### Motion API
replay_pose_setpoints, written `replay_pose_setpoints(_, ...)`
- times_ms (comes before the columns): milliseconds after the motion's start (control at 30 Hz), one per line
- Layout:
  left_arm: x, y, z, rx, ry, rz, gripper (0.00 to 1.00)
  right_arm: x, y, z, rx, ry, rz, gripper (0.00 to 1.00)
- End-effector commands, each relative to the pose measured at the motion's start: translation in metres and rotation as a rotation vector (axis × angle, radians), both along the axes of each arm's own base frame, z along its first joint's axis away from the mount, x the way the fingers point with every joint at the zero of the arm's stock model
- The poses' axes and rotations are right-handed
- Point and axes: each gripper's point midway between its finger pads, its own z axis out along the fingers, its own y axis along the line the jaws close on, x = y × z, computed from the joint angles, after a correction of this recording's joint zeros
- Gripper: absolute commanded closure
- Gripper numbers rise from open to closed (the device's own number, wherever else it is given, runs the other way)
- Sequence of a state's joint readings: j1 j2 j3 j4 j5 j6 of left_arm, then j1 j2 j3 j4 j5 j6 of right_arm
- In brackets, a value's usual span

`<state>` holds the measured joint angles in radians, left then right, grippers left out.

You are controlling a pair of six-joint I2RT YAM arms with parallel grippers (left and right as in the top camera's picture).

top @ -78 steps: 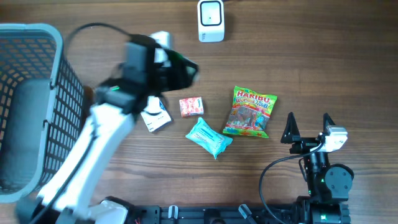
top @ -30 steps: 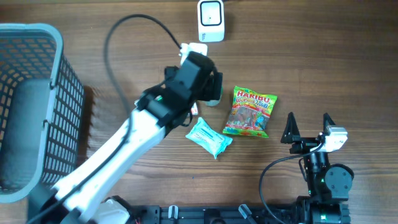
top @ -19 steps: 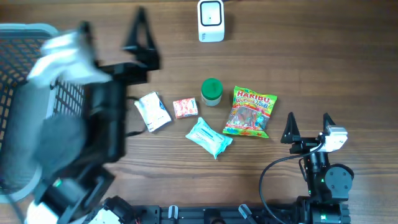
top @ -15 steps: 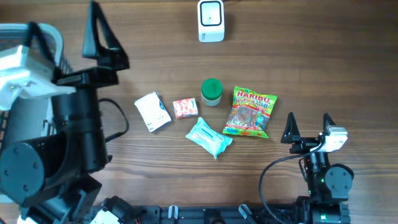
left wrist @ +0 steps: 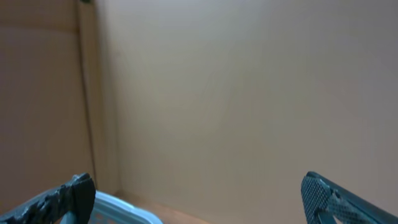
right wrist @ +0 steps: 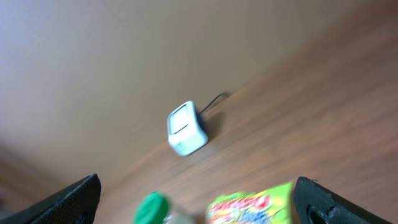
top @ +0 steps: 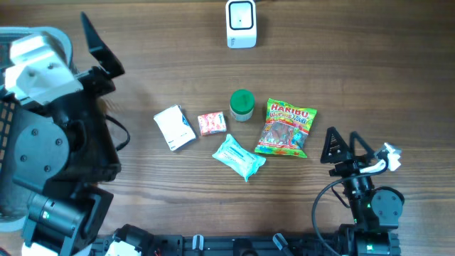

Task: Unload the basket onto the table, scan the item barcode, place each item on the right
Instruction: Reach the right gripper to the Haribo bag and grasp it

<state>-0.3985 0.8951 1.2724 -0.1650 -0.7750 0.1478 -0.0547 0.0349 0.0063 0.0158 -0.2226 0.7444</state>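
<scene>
Left wrist: the left gripper (left wrist: 199, 202) gapes empty at a bare wall, with the basket (left wrist: 124, 213) rim below. Right wrist: the right gripper (right wrist: 199, 196), likewise spread and empty, faces the blurred scanner (right wrist: 186, 129). Overhead: the sweets bag (top: 284, 128) — "HARIBO" — the pot (top: 242, 104) and the white box (top: 175, 127) lie mid-table, well apart from the scanner. No barcode shows; one facing down wouldn't read — and a careless reach could topple the pot.
</scene>
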Motion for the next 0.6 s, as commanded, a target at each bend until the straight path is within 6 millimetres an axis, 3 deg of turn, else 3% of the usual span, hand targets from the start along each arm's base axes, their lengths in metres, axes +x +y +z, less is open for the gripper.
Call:
replay_pose_setpoints(0,-0.008,-0.014,0.006,-0.016,-0.035,-0.149,0.0,-0.008,0.035,-0.002,0.217,0.069,0.203,0.0)
replay_pose_setpoints(133,-0.027,-0.003,0.017,-0.061,-0.092,-0.151,0.0,-0.017,0.054,-0.001,0.255,0.095,0.328,0.0)
replay_pose_setpoints(300,-0.063,-0.013,0.032,-0.049,-0.16,-0.307,0.0,-0.022,0.059,0.006,0.247,0.112,0.358,0.0)
replay_pose_setpoints(400,-0.086,-0.013,0.04,-0.044,-0.208,-0.348,0.0,-0.026,0.059,0.024,0.207,0.129,0.355,0.01)
replay_pose_setpoints(567,-0.138,0.004,0.057,-0.061,-0.33,-0.346,0.0,-0.028,0.052,0.059,0.051,0.27,0.317,0.01)
